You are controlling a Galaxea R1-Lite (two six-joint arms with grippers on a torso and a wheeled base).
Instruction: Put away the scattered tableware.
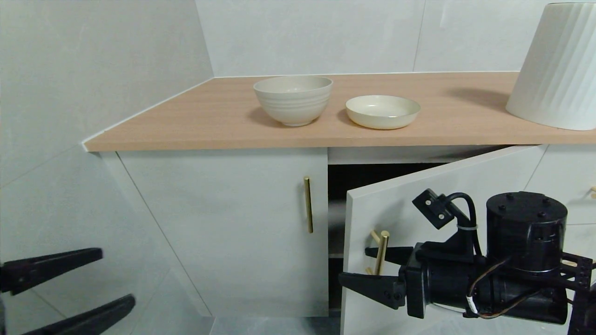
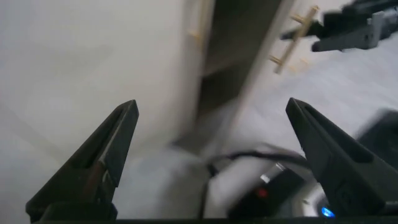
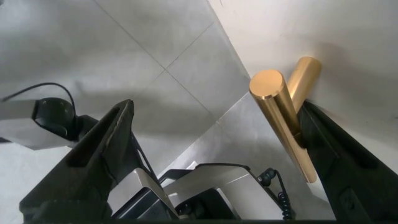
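Bowl (image 1: 293, 100) + shallow dish (image 1: 382, 111) side by side on bench (image 1: 209, 121). R end effector (image 1: 356, 265) open, fingers straddling brass handle (image 1: 382, 249) of ajar cabinet door (image 1: 419, 186). L end effector (image 1: 116, 277) open, low by wall, holding nothing.

We log cupboard interior (image 1: 372, 174) dark, contents n/k; ribbed white obj. (image 1: 558, 70) cut by rt edge; left gripper (image 1: 116, 278) partly off-frame.

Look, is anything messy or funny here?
Only the right cabinet door: it hangs half open, with the right gripper at its gold handle. The bowl and shallow dish sit upright on the counter, nothing spilled or broken.
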